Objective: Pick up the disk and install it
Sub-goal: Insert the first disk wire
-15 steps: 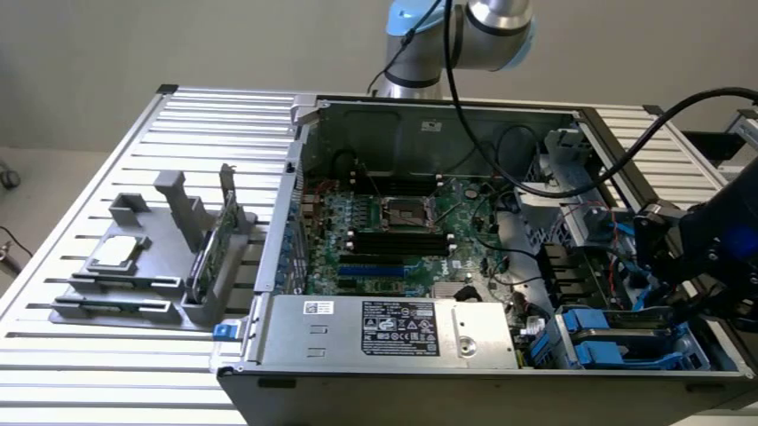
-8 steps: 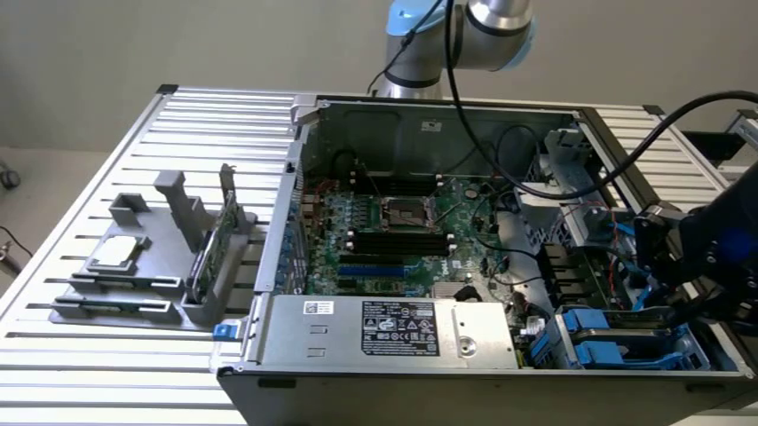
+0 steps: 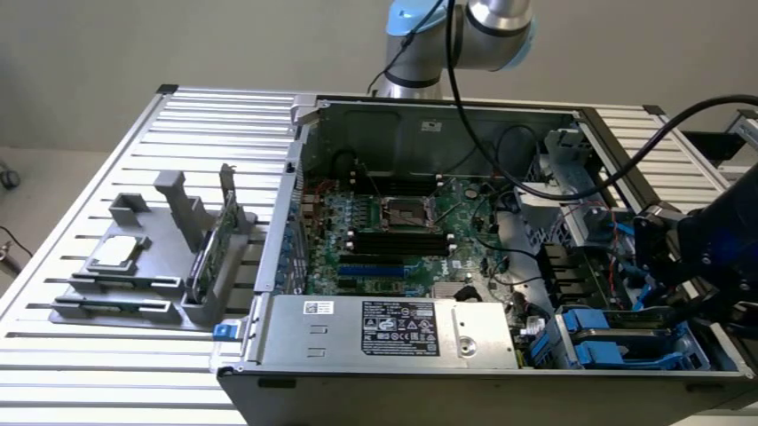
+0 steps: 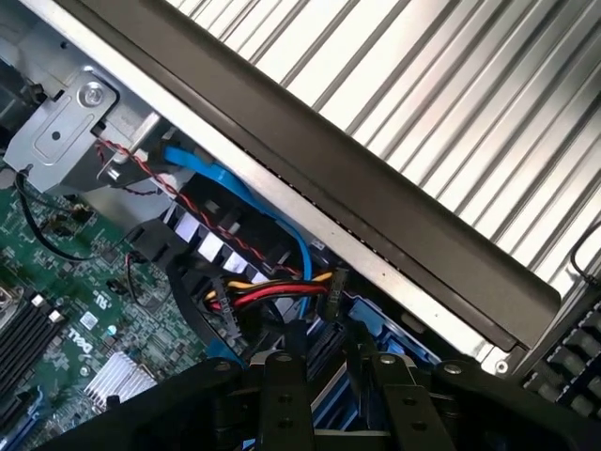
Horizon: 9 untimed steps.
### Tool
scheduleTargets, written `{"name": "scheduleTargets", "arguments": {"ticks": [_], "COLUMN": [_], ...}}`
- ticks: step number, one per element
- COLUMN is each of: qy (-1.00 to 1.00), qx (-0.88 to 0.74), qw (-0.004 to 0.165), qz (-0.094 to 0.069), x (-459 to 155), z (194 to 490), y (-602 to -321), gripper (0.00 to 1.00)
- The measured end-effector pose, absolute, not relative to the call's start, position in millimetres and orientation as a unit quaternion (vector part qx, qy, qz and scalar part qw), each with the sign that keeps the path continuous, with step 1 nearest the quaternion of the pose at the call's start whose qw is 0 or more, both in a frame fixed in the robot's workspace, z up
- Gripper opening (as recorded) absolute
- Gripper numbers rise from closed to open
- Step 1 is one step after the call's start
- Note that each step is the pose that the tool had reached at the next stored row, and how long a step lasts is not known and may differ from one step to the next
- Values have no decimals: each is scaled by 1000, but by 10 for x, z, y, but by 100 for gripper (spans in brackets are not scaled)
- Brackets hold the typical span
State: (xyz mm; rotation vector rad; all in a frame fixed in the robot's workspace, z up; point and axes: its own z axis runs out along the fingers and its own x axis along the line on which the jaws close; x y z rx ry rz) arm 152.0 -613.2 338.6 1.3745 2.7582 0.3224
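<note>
Exterior view: the Universal Robots arm (image 3: pixel 474 35) reaches over an open computer case (image 3: pixel 296 169) that stands on a slatted aluminium table (image 3: pixel 71 355). The gripper (image 3: pixel 697 293) hangs inside the case at the end toward the exterior view's right. It shows here as a dark shape, and I cannot tell whether it is clamped or loose. Just below it sits the drive bay with blue carriers (image 3: pixel 598 342). Further from the gripper, toward the exterior view's left, are the power supply (image 3: pixel 403 328) and, behind that, the motherboard (image 3: pixel 391 226). Well away from the gripper, outside the case, a grey fixture (image 3: pixel 142 293) holds a small silver chip (image 3: pixel 119 253) and an upright green circuit card (image 3: pixel 204 257).

Wrist view: the gripper (image 4: pixel 340 349) points down into the corner of the case. Right at its tip lies ribbed bright blue plastic with a pale grey strip, which looks like the disk (image 4: pixel 322 365) seen edge-on. I cannot tell whether the gripper grips it or merely stands over it. Just beyond the tip runs a bundle of red, yellow and black wires (image 4: pixel 268 296). Past those, a blue data cable (image 4: pixel 254 202) curves along the inside of the dark case wall (image 4: pixel 376 207). Beside the gripper is the green motherboard (image 4: pixel 56 282), with a finned heatsink (image 4: pixel 117 376) on it. Table slats (image 4: pixel 470 85) lie beyond the case wall.
</note>
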Motion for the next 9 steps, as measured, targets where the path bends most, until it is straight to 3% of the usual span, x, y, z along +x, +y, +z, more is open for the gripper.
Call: {"name": "scheduleTargets", "arguments": {"ticks": [9], "qy": [882], "qx": [456], "qw": [18], "qz": [114], "x": [1541], "z": [3371], "y": [-6136], "gripper": [31]}}
